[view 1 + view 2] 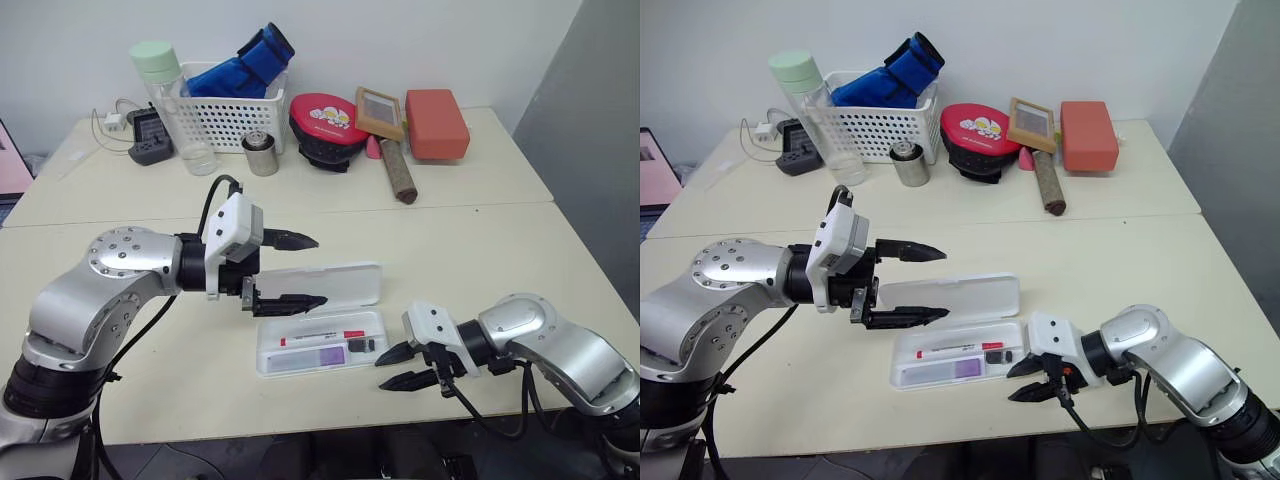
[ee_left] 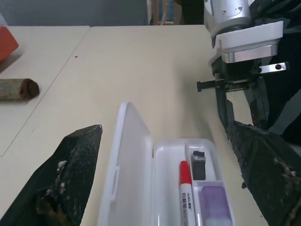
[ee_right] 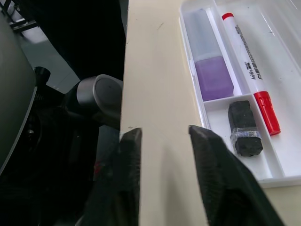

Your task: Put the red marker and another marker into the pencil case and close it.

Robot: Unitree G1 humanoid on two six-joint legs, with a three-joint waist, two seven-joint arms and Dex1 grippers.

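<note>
The white pencil case [image 1: 266,362] lies open near the table's front edge, its lid [image 1: 335,284] tilted up and leaning back. In its tray lie the red marker [image 1: 320,338] and the lilac highlighter [image 1: 331,354], side by side, with a small black block [image 1: 361,345] at the right end. The left gripper [image 1: 320,270] hovers open over the lid's left part, holding nothing. The right gripper [image 1: 380,375] sits low by the case's right front corner, at the table edge. Its fingers [image 3: 129,169] stand a little apart with nothing between them.
Along the back stand a white lattice basket [image 1: 235,118] holding blue cloth, a green-capped bottle [image 1: 160,90], a metal tin [image 1: 260,154], a red pouch [image 1: 326,124], a framed brush [image 1: 380,110], an orange-red box [image 1: 437,122] and a brown roll [image 1: 399,172].
</note>
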